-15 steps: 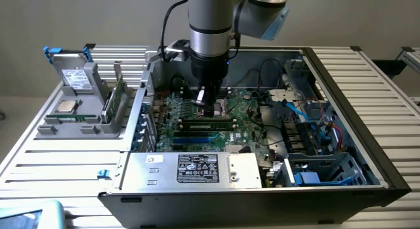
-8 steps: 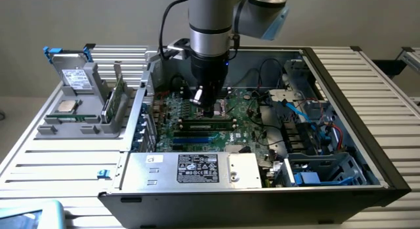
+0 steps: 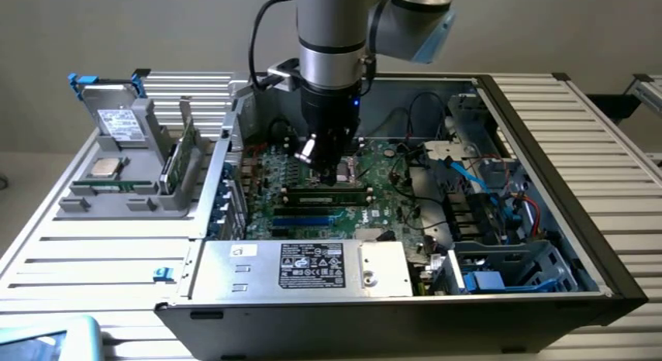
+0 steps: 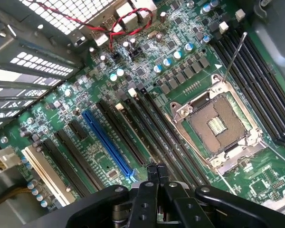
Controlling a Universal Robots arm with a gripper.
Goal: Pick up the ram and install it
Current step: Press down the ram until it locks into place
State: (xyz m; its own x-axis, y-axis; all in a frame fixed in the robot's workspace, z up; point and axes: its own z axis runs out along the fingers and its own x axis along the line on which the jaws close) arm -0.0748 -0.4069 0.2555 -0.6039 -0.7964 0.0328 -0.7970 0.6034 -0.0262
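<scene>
A long green ram stick [image 3: 329,195] with dark chips lies along the memory slots of the motherboard [image 3: 393,214] inside the open computer case. My gripper [image 3: 329,177] hangs straight down just above it, at the edge of the processor socket [image 3: 352,167], with its fingers shut and nothing between them. In the wrist view the shut gripper [image 4: 156,172] points at the long dark slots [image 4: 147,137] between the blue slot [image 4: 107,142] and the open socket [image 4: 218,123]. Another green stick [image 3: 178,163] stands upright in the grey holder at the exterior view's left.
The grey holder [image 3: 114,200] outside the case also carries a square silver processor chip [image 3: 104,169]. A metal power-supply box [image 3: 300,266] closes the case's near side. Loose cables [image 3: 466,175] and a drive cage [image 3: 517,268] crowd the exterior view's right.
</scene>
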